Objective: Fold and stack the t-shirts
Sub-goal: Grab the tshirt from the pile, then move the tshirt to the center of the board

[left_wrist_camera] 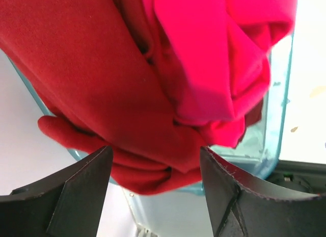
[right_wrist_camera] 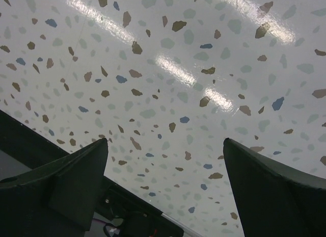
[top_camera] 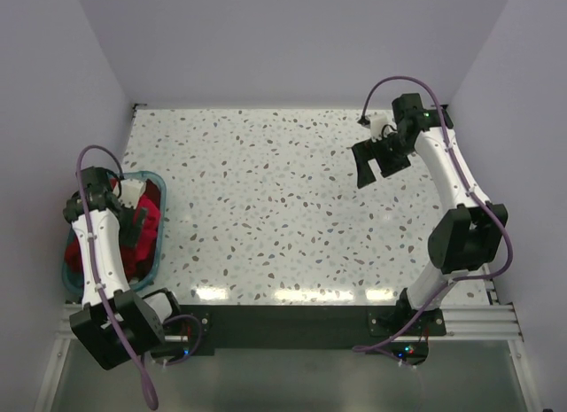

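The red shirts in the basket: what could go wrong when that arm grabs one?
The crimson t-shirt and the pinkish-red t-shirt lie bunched together, so the left gripper, open right over them, might pinch both at once. A tangled lift could also drag the teal basket along or tip it.

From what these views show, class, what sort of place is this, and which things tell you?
Probably a robot lab test cell: plain white walls box in a speckled terrazzo-style tabletop, white robot arms, left and right, are mounted at its near edge, and a teal plastic basket holds crumpled red cloth t-shirts.
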Available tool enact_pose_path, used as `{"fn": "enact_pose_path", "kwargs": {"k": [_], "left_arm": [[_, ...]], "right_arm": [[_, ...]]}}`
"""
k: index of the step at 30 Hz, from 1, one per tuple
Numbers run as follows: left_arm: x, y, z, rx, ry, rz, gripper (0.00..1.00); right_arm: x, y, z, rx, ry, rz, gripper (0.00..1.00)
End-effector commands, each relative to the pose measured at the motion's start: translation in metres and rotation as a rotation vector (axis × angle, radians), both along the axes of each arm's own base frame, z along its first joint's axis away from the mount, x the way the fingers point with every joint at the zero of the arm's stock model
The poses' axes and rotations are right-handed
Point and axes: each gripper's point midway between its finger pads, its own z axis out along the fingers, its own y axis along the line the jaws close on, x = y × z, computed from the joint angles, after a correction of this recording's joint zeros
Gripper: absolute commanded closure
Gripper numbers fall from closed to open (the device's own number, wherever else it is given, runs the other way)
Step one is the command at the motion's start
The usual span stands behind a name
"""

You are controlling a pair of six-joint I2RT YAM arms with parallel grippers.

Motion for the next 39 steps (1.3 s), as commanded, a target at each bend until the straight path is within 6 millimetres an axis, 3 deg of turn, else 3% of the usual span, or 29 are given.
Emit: {"fn": "enact_pose_path", "kwargs": {"k": [1, 5, 11, 14, 17, 20, 23, 24, 26, 27, 29, 30, 32, 33, 35, 36, 37, 38, 39], "left_arm": [[0.012, 0.011, -0.002, 0.028, -0.062, 0.067, 0.27], [0.012, 0.017, -0.006, 0.048, -0.059, 0.089, 0.3], [0.018, 0.027, 0.003, 0.089, -0.119, 0.141, 0.5], [0.023, 0.034, 0.018, 0.124, -0.161, 0.153, 0.67], [0.03, 0.038, 0.039, 0.157, -0.222, 0.164, 0.99], [0.035, 0.04, 0.057, 0.166, -0.265, 0.17, 1.0], [0.046, 0.038, 0.086, 0.162, -0.348, 0.154, 1.0], [0.054, 0.039, 0.106, 0.171, -0.403, 0.147, 1.0], [0.066, 0.03, 0.127, 0.122, -0.476, 0.112, 1.0], [0.075, 0.029, 0.157, 0.133, -0.557, 0.102, 1.0], [0.095, 0.017, 0.179, 0.058, -0.63, 0.041, 1.0], [0.108, 0.016, 0.204, 0.053, -0.688, 0.02, 1.0], [0.129, 0.0, 0.23, -0.021, -0.77, -0.059, 1.0], [0.147, -0.011, 0.251, -0.036, -0.82, -0.103, 1.0], [0.17, -0.032, 0.275, -0.077, -0.88, -0.163, 1.0], [0.178, -0.045, 0.309, -0.061, -0.958, -0.199, 1.0], [0.201, -0.073, 0.315, -0.107, -0.973, -0.276, 1.0], [0.21, -0.087, 0.329, -0.125, -1.009, -0.306, 1.0], [0.224, -0.119, 0.353, -0.152, -1.068, -0.379, 1.0]], "right_arm": [[0.005, 0.002, 0.011, -0.003, -0.028, 0.021, 0.01], [0.003, 0.002, 0.01, -0.007, -0.021, 0.028, 0.01], [0.004, 0.002, 0.009, 0.0, -0.018, 0.03, 0.01], [0.003, 0.003, 0.008, 0.006, -0.014, 0.031, 0.01], [0.003, 0.004, 0.008, 0.008, -0.016, 0.03, 0.01], [0.003, 0.004, 0.009, 0.009, -0.02, 0.028, 0.01], [0.004, 0.004, 0.01, 0.008, -0.026, 0.028, 0.02], [0.004, 0.004, 0.011, 0.008, -0.029, 0.029, 0.02], [0.005, 0.004, 0.013, 0.007, -0.037, 0.027, 0.01], [0.006, 0.003, 0.014, 0.006, -0.042, 0.027, 0.01], [0.006, 0.003, 0.016, 0.006, -0.051, 0.026, 0.01], [0.007, 0.003, 0.017, 0.008, -0.057, 0.027, 0.01], [0.008, 0.004, 0.019, 0.014, -0.066, 0.024, 0.01], [0.009, 0.005, 0.021, 0.017, -0.073, 0.015, 0.01], [0.012, 0.006, 0.023, 0.022, -0.091, 0.01, 0.01], [0.012, 0.006, 0.024, 0.024, -0.096, 0.002, 0.01], [0.014, 0.005, 0.027, 0.025, -0.109, -0.002, 0.01], [0.014, 0.005, 0.029, 0.026, -0.115, -0.004, 0.01], [0.014, 0.005, 0.031, 0.025, -0.119, -0.001, 0.01]]}}
